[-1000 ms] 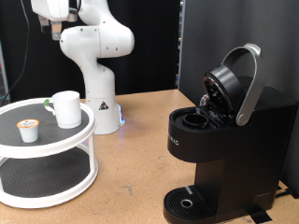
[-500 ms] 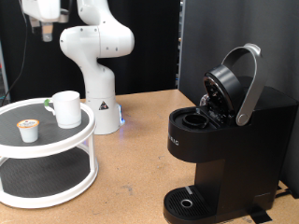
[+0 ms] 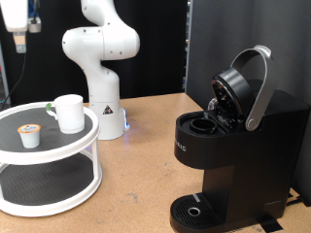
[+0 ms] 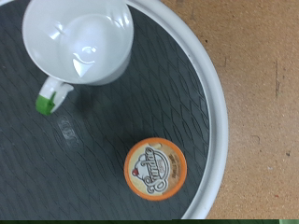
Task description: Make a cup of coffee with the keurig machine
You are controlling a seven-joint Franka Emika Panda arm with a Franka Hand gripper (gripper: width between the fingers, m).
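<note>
Gripper (image 3: 19, 41) high at exterior view's top-left

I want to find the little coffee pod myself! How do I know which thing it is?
Look at the white round two-level stand at the exterior view's left, beside the robot's white base. On its dark top shelf sits a white cup, and the pod is nearer the exterior view's bottom-left from it. It is much smaller than the cup, with an orange-rimmed printed lid.
</note>
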